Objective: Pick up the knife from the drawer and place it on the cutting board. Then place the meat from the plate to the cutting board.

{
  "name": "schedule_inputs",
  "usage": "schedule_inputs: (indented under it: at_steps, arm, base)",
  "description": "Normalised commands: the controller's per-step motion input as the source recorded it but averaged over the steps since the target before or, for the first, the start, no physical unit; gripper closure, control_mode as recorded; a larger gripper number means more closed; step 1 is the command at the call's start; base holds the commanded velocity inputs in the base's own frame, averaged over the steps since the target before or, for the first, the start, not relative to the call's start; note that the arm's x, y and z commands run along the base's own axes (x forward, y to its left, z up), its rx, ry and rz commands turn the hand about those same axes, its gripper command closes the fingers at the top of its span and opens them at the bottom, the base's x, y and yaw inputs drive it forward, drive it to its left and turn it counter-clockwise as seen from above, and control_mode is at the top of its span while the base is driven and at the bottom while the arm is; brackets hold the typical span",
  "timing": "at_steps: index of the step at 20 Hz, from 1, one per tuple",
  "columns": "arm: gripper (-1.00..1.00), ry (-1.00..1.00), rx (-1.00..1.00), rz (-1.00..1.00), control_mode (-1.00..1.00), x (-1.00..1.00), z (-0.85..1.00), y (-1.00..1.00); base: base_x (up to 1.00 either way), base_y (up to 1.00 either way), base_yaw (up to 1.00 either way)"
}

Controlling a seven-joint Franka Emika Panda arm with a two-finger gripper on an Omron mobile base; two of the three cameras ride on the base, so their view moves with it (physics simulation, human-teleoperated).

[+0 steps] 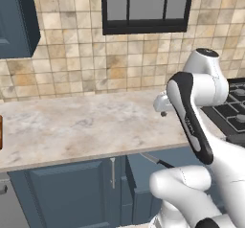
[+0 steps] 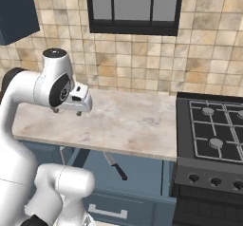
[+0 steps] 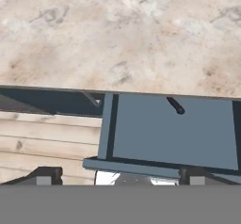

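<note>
Marbled bench (image 2: pixel 133 120) beneath tiled wall (image 2: pixel 142 59); drawer (image 3: pixel 174 133) stands open, knife (image 2: pixel 116 166) inside. Gripper (image 2: pixel 66 111) hovers above; jaws open and empty.

Marbled beige stone countertop (image 2: pixel 128 118), smooth, low sheen. Matt slate-blue painted drawer (image 3: pixel 172 133) and cabinet doors (image 1: pixel 67 193). Knife (image 2: pixel 115 165): matt black handle, dull silver-grey metal blade. Tan tiled backsplash (image 1: pixel 95 64), mottled, matt. Grey metal stove grates (image 2: pixel 216 130). Pale wooden plank floor (image 3: pixel 44 143). Glossy white plastic arm shell (image 1: pixel 206 85).
</note>
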Motion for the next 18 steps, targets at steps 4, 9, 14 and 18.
schedule_inputs:
  at_steps: [4,9,14,18]
  arm:
    - [-1.00,0.00,-0.02,0.00,-1.00,-0.21,-0.21,0.04]
    - [-1.00,0.02,-0.02,-0.02,1.00,-0.01,-0.07,0.14]
    - [-1.00,0.00,0.00,0.00,1.00,0.00,0.00,0.00]
    - [-1.00,0.00,0.00,0.00,1.00,0.00,0.00,0.00]
  base:
    - [0.00,0.00,0.00]
    - [0.00,0.24,-0.10]
    - [-0.04,0.94,-0.48]
    - [-0.16,0.82,-0.57]
